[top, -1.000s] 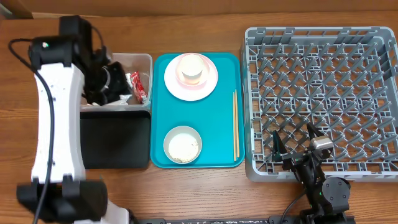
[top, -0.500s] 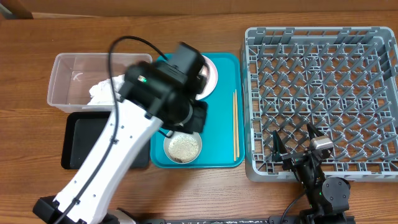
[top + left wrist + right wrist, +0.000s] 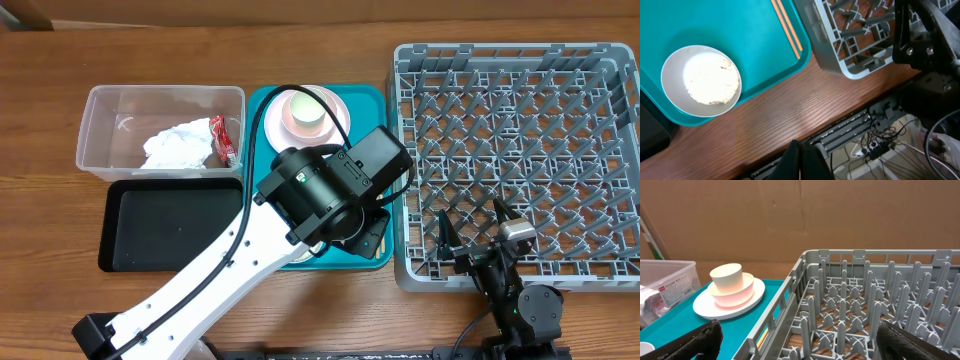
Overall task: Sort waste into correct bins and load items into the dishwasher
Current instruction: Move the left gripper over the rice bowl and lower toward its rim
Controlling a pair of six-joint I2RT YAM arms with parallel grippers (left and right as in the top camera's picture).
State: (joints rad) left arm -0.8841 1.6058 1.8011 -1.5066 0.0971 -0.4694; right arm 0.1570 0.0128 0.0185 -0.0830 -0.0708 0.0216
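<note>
My left gripper (image 3: pixel 801 161) is shut and empty, over the teal tray's front right. Its arm (image 3: pixel 335 195) hides the tray's front in the overhead view. The white bowl of rice (image 3: pixel 701 81) and the chopsticks (image 3: pixel 787 27) lie on the tray. The pink plate (image 3: pixel 338 118) carries a bowl (image 3: pixel 735 292) with the cup (image 3: pixel 305 110) in it. The napkin (image 3: pixel 178 148) and red wrapper (image 3: pixel 222 138) lie in the clear tub (image 3: pixel 110 110). My right gripper (image 3: pixel 475 235) is open over the grey rack's (image 3: pixel 515 150) front edge.
The black tray (image 3: pixel 170 228) lies in front of the clear tub. The rack's near corner (image 3: pixel 850 47) sits right next to the teal tray. Cables and a rail show below the table's front edge (image 3: pixel 860 145).
My left arm has swung from the clear tub on the left across to the teal tray's front right. The napkin now lies in the tub beside the wrapper. The right arm has not moved.
</note>
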